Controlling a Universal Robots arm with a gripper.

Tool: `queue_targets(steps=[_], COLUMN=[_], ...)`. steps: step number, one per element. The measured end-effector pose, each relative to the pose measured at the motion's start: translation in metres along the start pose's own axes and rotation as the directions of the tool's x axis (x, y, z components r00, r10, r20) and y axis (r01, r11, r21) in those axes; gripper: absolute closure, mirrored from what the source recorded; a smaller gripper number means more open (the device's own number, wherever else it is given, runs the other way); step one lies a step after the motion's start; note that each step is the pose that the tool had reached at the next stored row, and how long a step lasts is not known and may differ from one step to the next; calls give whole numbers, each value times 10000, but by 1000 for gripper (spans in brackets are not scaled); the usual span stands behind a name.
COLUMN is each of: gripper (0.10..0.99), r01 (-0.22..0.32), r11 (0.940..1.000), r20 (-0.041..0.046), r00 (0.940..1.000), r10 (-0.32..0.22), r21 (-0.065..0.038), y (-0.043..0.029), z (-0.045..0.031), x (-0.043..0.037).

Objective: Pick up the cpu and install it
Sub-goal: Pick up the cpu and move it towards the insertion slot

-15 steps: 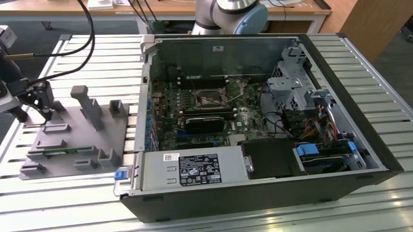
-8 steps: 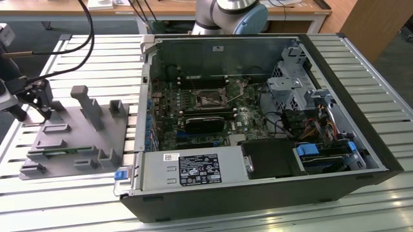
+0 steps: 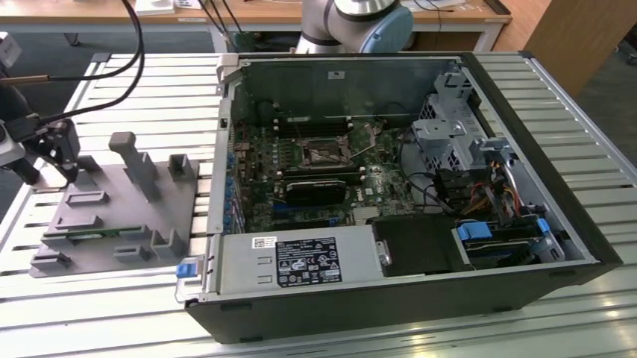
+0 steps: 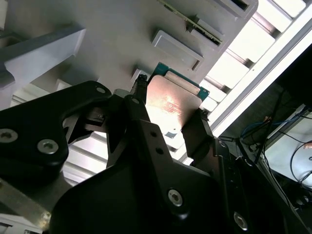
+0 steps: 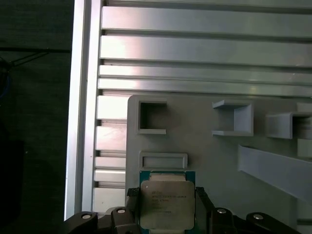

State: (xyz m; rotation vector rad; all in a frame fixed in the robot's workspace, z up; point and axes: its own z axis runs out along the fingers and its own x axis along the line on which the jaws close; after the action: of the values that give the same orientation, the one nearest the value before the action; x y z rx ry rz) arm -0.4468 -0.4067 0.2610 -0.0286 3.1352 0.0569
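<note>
- We see the tool clamped on the cpu, with a dark finger against each of two opposite edges of the green board.
- The cpu sits between the fingertips, metal lid up, just over the grey fixture plate on the slatted bench. A shallow rectangular pocket lies just ahead of the fingertips. The chip is clear of the plate.
- Our judgement is that the chip is light, thin and stiff, with a smooth lid that would be slippery. The board edges are the right place to hold it. The underside is likely fragile, so it wants a level carry and modest squeeze.
- The motherboard socket, inside the open computer case, is well apart from the tool.
</note>
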Motion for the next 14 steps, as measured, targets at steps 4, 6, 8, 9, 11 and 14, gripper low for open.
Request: queue_targets(steps=[4,6,8,9,11,14], gripper=[545,545,545,545,545,545], r01=[0,0,0,0,0,0], r11=[10000,10000,10000,10000,10000,10000], r20=[-1,-1,-1,-1,-1,-1], r00=[10000,10000,10000,10000,10000,10000], r10=[0,0,0,0,0,0], r21=[1,1,1,1,1,0], y=[5,7,9,10,12,16], z=[-25,-38,-50,-56,-70,-92], x=[0,0,0,-1,-1,-1])
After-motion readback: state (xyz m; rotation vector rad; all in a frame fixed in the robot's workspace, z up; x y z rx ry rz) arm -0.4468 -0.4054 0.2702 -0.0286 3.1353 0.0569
